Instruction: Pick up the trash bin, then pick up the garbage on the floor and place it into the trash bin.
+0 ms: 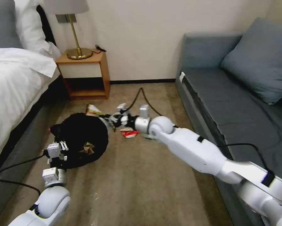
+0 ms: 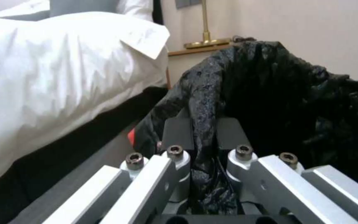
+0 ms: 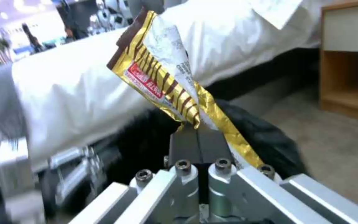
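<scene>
While the left pincer (image 2: 204,130) clamps the trash bin (image 1: 81,138) rim, the right pincer (image 3: 197,140) pinches a half-hidden snack wrapper (image 3: 162,81)

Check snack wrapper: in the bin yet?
Out. Right gripper pinches the snack wrapper beside the trash bin, not inside.

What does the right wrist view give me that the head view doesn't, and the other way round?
Right wrist view alone: the right gripper visibly shut on the yellow-silver snack wrapper, whose striped print and red label are plain.

Head view alone: the layout. The red-white carton lies on the carpet beside the right arm, brown paper sits inside the trash bin, and the left gripper is at the bin's near rim.

Both: the black-lined bin, the wrapper, the bed and the wooden nightstand.
</scene>
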